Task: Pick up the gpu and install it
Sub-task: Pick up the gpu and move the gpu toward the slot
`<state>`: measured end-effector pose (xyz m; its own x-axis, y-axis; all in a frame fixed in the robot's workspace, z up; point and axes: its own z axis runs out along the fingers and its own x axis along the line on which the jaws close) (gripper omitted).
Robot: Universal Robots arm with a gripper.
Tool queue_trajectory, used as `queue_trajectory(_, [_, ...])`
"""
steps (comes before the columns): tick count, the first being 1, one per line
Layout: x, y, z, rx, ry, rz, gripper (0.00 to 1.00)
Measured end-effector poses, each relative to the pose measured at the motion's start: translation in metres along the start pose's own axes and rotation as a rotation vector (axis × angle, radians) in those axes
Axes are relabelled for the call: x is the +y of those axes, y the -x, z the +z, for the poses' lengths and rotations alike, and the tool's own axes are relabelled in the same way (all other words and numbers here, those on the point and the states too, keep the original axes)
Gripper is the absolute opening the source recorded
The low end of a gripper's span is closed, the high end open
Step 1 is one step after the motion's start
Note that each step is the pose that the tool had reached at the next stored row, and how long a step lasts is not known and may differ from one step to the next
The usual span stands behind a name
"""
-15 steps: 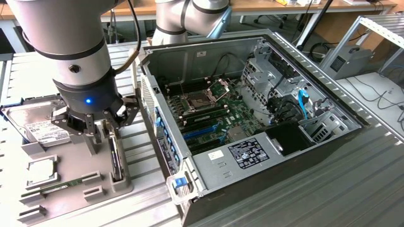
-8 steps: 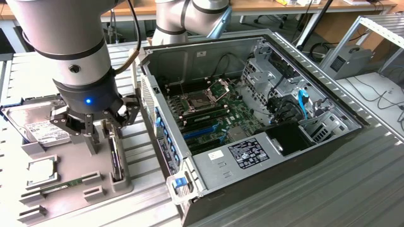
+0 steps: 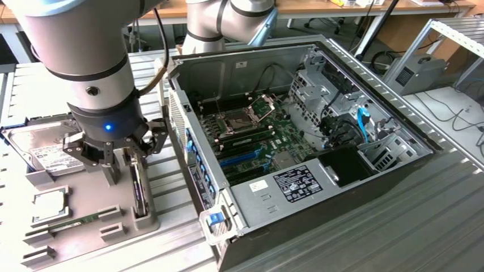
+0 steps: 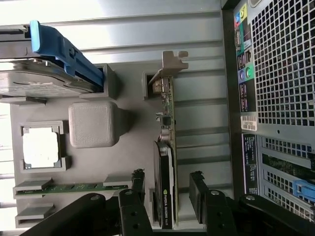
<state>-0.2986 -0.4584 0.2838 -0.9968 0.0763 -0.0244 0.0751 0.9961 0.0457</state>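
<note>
your gripper [image 4: 166, 191] hangs low over the grey parts tray [image 4: 128, 157], its jaws spread wide and holding nothing. the gpu [image 4: 165, 142] stands on its long edge in a tray slot directly below the hand. one of the black fingers [image 4: 137, 189] is on either side of the card's black-faced end, and a clear gap shows on both sides. the card's metal bracket [image 4: 170, 63] is at the end farthest from the fingers. on one side of the hand, just past the card, sits the open computer case [image 3: 302, 147], its motherboard bare to the exterior camera. on the hand's other side the tray carries a green ram stick [image 4: 74, 187] near the fingers, a processor chip [image 4: 41, 147] in a square pocket beyond it, and a hard drive [image 3: 45, 152] with a white label farther off. the gpu is in the tray, not lifted and not yet installed.
</note>
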Motion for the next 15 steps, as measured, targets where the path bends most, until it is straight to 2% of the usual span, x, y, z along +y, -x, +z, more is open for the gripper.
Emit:
queue_trajectory(3, [-0.0004, 0.0, 0.0084, 0.0, 0.0, 0.0, 0.49])
queue_trajectory(7, [-0.0007, 0.0, 0.0137, 0.0, -0.0007, 0.0, 0.49])
queue_trajectory(11, [-0.0014, 0.0, 0.0147, 0.0, -0.0012, 0.0, 0.49])
queue_trajectory(15, [-0.0058, 0.0, 0.0146, 0.0, -0.0011, 0.0, 0.49])
